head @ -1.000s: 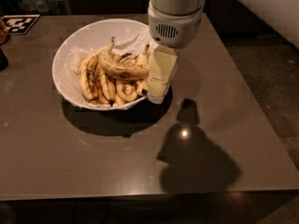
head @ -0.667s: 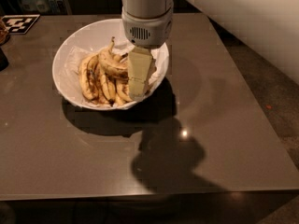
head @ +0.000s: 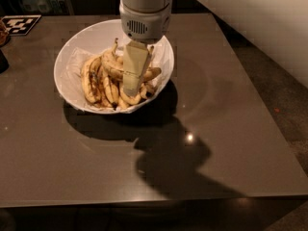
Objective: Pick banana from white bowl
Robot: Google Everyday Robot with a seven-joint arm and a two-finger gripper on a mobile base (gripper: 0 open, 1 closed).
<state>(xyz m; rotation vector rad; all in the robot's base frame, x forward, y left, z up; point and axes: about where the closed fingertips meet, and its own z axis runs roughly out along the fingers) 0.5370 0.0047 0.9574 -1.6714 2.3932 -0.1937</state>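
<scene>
The white bowl [head: 94,35] stands on the far left part of the dark table, lined with crumpled white paper. It holds several yellow, brown-streaked bananas. The banana [head: 110,64], long and curved with its stem pointing up, lies on top of the pile, across the shorter bunched bananas [head: 96,85]. My gripper [head: 129,90] hangs straight down from its grey wrist over the middle of the bowl. Its cream tip hovers above the pile and covers the banana's middle part. It does not touch the banana.
The dark table [head: 226,129] reaches to the right and the front, with its front edge near the bottom of the view. A black-and-white marker tag [head: 19,23] lies at the far left corner. A dark object [head: 2,61] sits at the left edge. My white arm [head: 260,18] crosses the top right.
My gripper has moved left, from the bowl's right rim to over the middle of the banana pile. The bananas and the bowl have not moved.
</scene>
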